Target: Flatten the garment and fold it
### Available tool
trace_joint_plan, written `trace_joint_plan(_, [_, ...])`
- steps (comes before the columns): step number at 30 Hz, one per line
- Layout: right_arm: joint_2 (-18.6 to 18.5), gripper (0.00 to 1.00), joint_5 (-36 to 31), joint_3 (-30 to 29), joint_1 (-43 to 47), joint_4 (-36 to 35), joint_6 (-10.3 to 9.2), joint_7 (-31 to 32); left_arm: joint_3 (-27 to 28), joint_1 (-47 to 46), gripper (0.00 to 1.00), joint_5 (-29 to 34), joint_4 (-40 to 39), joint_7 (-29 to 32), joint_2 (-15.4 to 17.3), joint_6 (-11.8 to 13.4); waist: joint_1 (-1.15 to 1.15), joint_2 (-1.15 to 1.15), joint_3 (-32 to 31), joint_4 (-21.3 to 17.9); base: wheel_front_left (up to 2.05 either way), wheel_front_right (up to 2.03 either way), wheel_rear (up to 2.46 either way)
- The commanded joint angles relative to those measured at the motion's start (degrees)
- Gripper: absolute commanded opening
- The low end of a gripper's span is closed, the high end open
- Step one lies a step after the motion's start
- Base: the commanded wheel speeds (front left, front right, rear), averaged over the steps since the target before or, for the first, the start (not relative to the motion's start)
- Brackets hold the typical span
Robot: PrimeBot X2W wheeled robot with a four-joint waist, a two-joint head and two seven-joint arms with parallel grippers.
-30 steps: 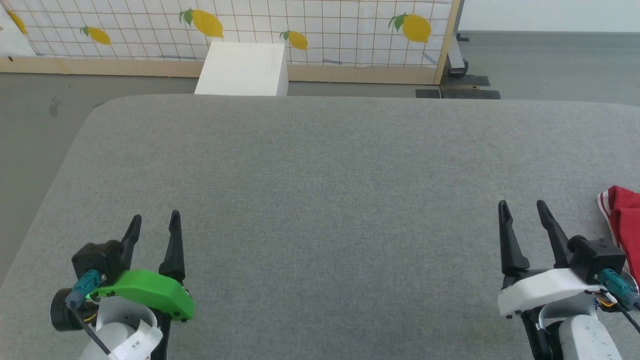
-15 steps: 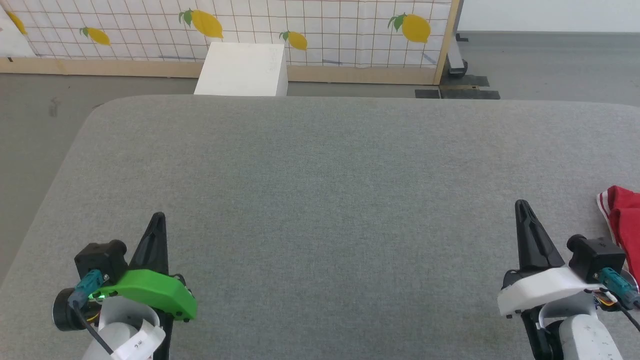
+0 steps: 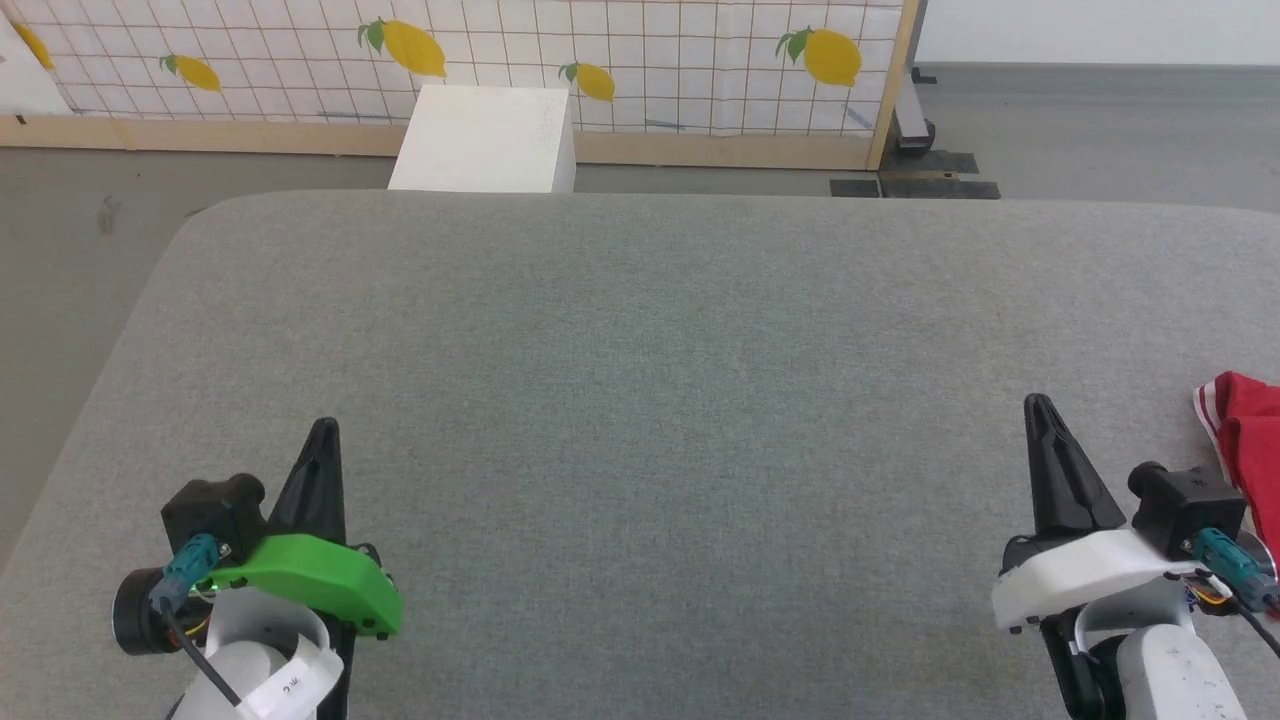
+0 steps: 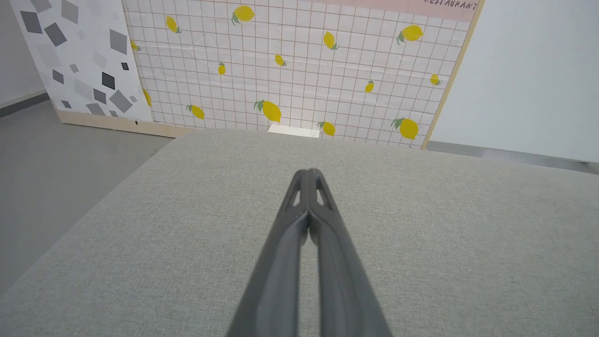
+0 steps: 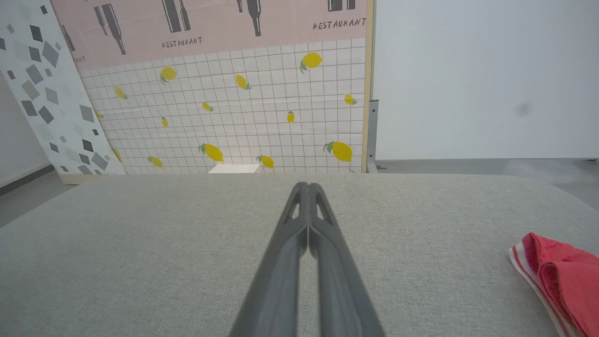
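The left gripper (image 3: pixel 323 430) is seen at the lower left of the head view, behind a green wrist cover (image 3: pixel 310 590), with its two dark fingers pressed together tip to tip into one point. The right gripper (image 3: pixel 1040 404) is seen at the lower right, behind a white wrist cover (image 3: pixel 1085 580), and its fingers are likewise closed flat against each other. In both wrist views the closed finger pairs are held over the grey fabric-covered table (image 3: pixel 640 330), and no cloth is pinched by either pair. The garment (image 3: pixel 1248 430) is found at the far right edge of the head view, lying bunched on the table, red with a red-and-white striped trim turned towards the gripper. It is placed just beside the right wrist and apart from the right fingers; only part of it is shown. Beyond the table's far edge a white box (image 3: pixel 485 140) is set on the floor before a lemon-printed grid panel (image 3: pixel 680 60)
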Motion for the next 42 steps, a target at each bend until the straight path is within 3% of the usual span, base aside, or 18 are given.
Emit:
trace_joint_plan(1, [0.01, 0.0, -0.51, 0.19, 1.11, -0.61, -0.02, 0.32, 0.48, 1.09, 0.0, 1.3, -0.33, 0.29, -0.56, -0.55, 0.0, 0.0, 0.0, 0.0, 0.0, 0.0, 0.0])
trace_joint_plan(42, [0.04, 0.0, -3.05, 1.77, 3.31, -5.37, -0.05, 4.53, 4.81, 3.3, 0.0, 10.94, -3.11, 3.41, -5.99, -2.69, 0.0, 0.0, -0.1, 0.07, 0.0, 0.0, 0.0])
